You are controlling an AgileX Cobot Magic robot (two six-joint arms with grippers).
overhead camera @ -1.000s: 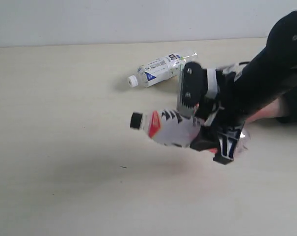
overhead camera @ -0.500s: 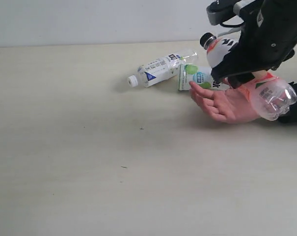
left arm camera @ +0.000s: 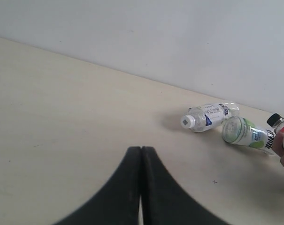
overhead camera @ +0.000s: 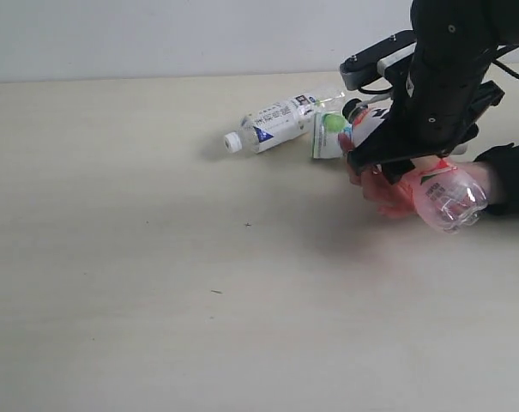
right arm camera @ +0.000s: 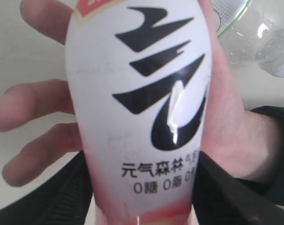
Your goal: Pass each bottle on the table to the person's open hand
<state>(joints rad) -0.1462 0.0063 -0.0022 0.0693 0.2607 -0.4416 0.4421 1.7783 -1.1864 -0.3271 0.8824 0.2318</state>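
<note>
My right gripper (right arm camera: 142,190) is shut on the black-capped bottle with the pink-red label (right arm camera: 142,108), one black finger on each side of its body. The bottle (overhead camera: 439,190) lies across the person's open hand (overhead camera: 381,187), its cap (overhead camera: 352,109) toward the far side, and the spread fingers (right arm camera: 34,110) show behind it. The white-blue bottle (overhead camera: 272,123) and the green lime bottle (overhead camera: 330,136) lie on the table (overhead camera: 156,257) just beyond the hand. The floral-fruit bottle is out of view. My left gripper (left arm camera: 141,150) is shut and empty, far from the bottles (left arm camera: 207,116).
A pale wall (overhead camera: 199,34) runs along the table's far edge. The person's black sleeve (overhead camera: 512,176) rests at the right edge. My right arm (overhead camera: 448,77) hangs over the hand and hides part of the green lime bottle.
The right arm swung the black-capped bottle from low over the table's middle up to the right, then lowered it onto the person's palm. The two lying bottles have not moved.
</note>
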